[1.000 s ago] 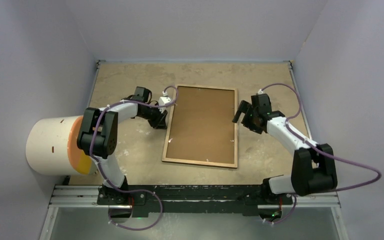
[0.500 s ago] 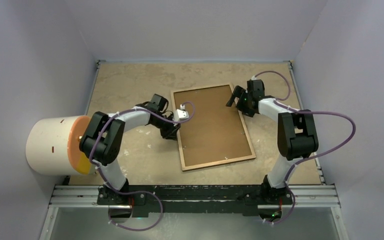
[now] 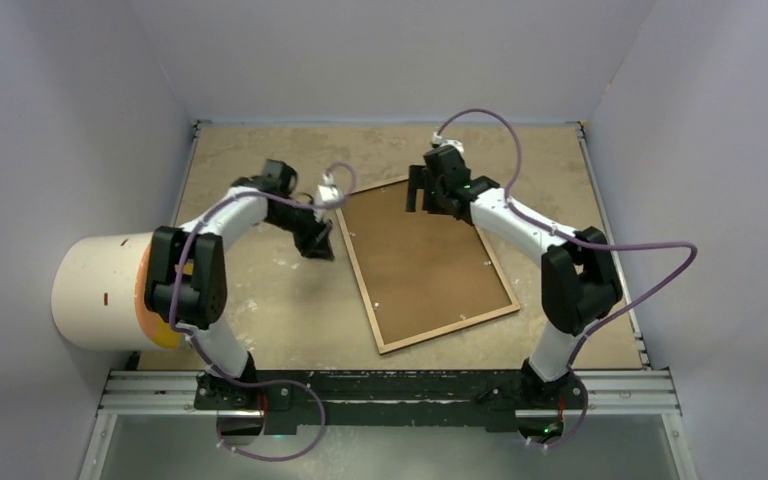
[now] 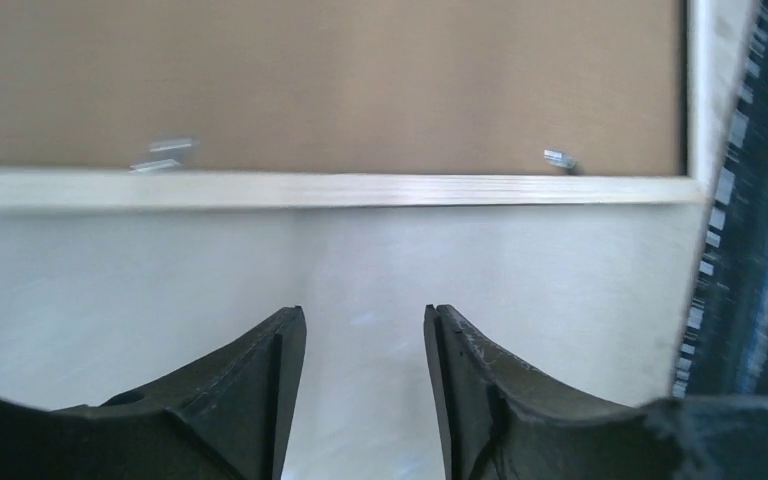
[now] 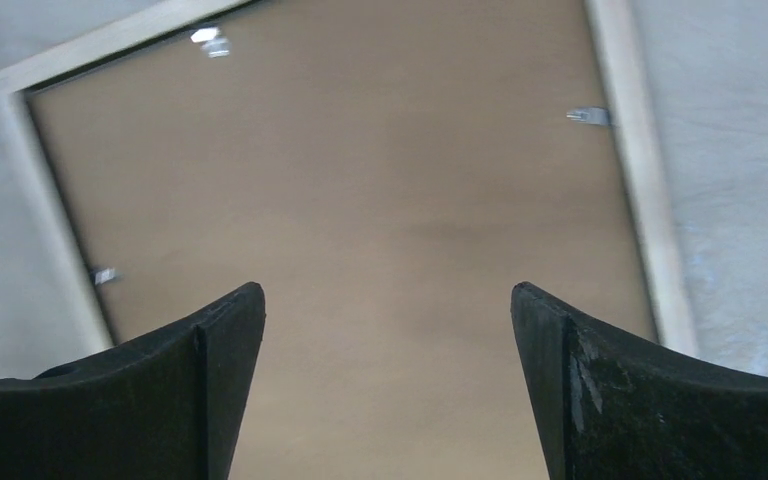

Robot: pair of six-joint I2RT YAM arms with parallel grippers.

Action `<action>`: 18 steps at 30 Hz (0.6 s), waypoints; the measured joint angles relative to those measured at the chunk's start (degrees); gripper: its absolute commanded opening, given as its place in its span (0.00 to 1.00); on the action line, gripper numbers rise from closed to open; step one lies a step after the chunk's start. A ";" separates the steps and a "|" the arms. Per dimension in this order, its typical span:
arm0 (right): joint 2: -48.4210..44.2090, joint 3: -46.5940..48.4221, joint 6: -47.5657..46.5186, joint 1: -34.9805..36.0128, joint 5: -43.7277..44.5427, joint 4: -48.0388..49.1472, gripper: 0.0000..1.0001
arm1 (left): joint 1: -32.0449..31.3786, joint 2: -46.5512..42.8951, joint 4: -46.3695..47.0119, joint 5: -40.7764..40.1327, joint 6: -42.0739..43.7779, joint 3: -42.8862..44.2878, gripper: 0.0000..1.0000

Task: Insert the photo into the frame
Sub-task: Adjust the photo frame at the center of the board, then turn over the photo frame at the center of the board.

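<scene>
Although the photo is out of view, the top view shows the frame [image 3: 450,328] back-up on the table [image 3: 250,300], left pincer [image 3: 320,245] at its 9 o'clock rail, right pincer [image 3: 417,192] over its 12 o'clock corner. Left wrist: pincer narrowly parted, empty. Right wrist: pincer wide, empty, over the backing board [image 5: 380,230], whose clips [image 5: 590,116] probably need freeing first.
</scene>
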 measured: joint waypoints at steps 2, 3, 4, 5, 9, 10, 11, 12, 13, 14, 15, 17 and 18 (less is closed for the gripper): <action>-0.57 2.25 -0.02 4.83 1.88 -1.20 0.88 | 5.84 -0.07 -0.39 -0.57 -0.17 4.85 0.57; -0.50 3.56 0.04 7.41 2.97 -1.70 0.86 | 8.76 -0.17 -0.31 -1.14 -0.76 7.13 0.59; -0.13 4.92 0.15 10.05 3.74 -2.25 0.84 | 11.43 -0.33 -0.13 -1.81 -1.66 9.09 0.60; 0.57 6.51 0.37 12.70 4.76 -3.30 0.82 | 13.68 -0.55 0.33 -2.71 -2.78 10.49 0.60; 7.06 14.21 1.55 22.51 7.89 -6.97 0.72 | 18.27 -0.92 1.77 -7.45 -7.80 12.70 0.60; 9.81 16.46 2.08 24.96 8.81 -8.02 0.69 | 18.86 -0.92 2.01 -8.92 -9.22 12.70 0.60; 11.63 17.68 2.32 26.53 9.22 -8.83 0.66 | 19.08 -0.92 2.01 -9.92 -10.25 12.70 0.60; 13.79 18.88 2.69 28.11 9.60 -9.90 0.63 | 19.26 -0.92 2.01 -11.04 -11.28 12.70 0.60; 15.85 19.96 3.10 29.40 10.14 -11.10 0.61 | 19.37 -0.92 2.05 -11.96 -12.28 12.70 0.61; 17.51 20.76 3.37 30.25 10.45 -12.22 0.59 | 19.39 -0.92 2.16 -12.79 -13.09 12.70 0.61; 19.21 21.68 3.72 30.95 10.71 -13.40 0.57 | 19.41 -0.92 2.25 -13.53 -13.90 12.68 0.61; 22.53 23.78 4.20 31.80 11.91 -15.85 0.56 | 19.41 -0.92 2.69 -14.64 -15.13 12.50 0.61; 23.96 24.98 4.42 32.13 12.68 -17.14 0.54 | 19.41 -0.92 2.97 -14.99 -15.47 12.28 0.61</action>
